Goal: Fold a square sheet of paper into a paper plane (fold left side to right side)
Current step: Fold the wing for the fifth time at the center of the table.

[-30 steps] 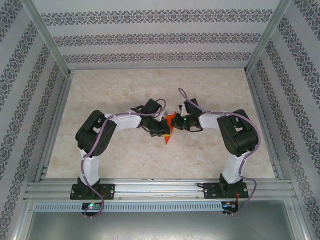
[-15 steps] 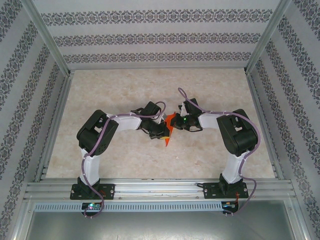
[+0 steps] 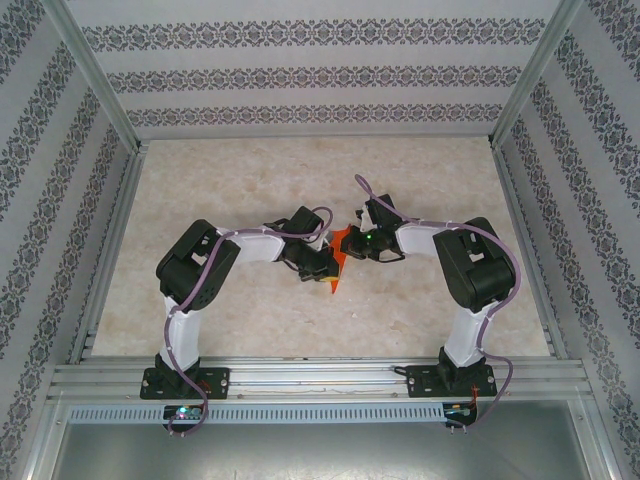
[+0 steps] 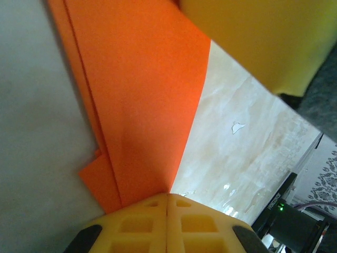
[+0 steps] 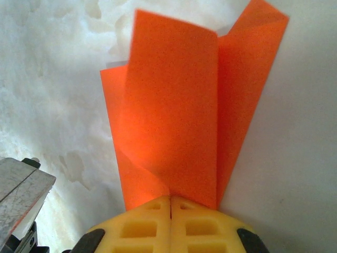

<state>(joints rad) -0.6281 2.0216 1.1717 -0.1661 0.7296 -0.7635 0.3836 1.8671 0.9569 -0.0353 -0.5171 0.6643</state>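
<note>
1. Paper plane (image 4: 142,105): thin orange paper, matt, smooth, crisply creased.
2. Fingers (image 4: 138,227) of left gripper (image 4: 167,200): yellow moulded plastic, matt.
3. Table (image 4: 247,158): marble-look top, smooth, faintly glossy.
4. Frame rails (image 3: 320,378): bare silver metal, satin, grooved.

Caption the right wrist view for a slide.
Right end effector shut on the folded orange paper, pale tabletop behind.

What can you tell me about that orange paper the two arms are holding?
The orange paper is thin, matte and bright orange-red. It is already folded into several overlapping layers with sharp creases, and tapers to a point. It sits mid-table between the arms. The left gripper and the right gripper are each shut on it, from opposite sides. Whether it also rests on the marbled table I cannot tell.
</note>
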